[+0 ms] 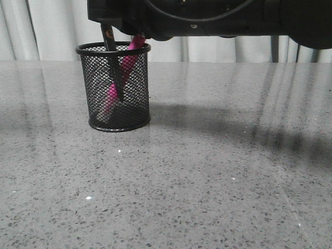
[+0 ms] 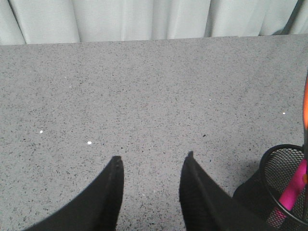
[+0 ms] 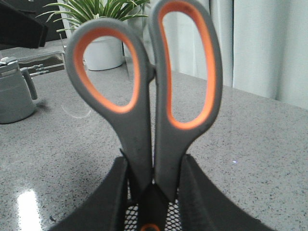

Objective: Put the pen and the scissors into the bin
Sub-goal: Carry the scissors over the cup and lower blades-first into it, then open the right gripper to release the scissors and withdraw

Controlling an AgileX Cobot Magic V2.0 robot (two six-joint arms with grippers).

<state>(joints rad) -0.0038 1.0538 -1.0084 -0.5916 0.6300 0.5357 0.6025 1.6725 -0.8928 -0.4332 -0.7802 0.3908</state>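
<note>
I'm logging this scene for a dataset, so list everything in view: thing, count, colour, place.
bin: one, black wire mesh, on the table, left of centre in the front view.
pen: one, magenta-pink, leaning inside the bin.
scissors: one pair, grey handles lined orange, blades down in the bin.
table: one, speckled grey stone.
curtain: pale, behind the table.
potted plant: one, green in a white pot, far end of the table.
jug: one, grey, near the plant.
left pincer: black, open, beside the bin.
right pincer: black, shut on the scissors.
</note>
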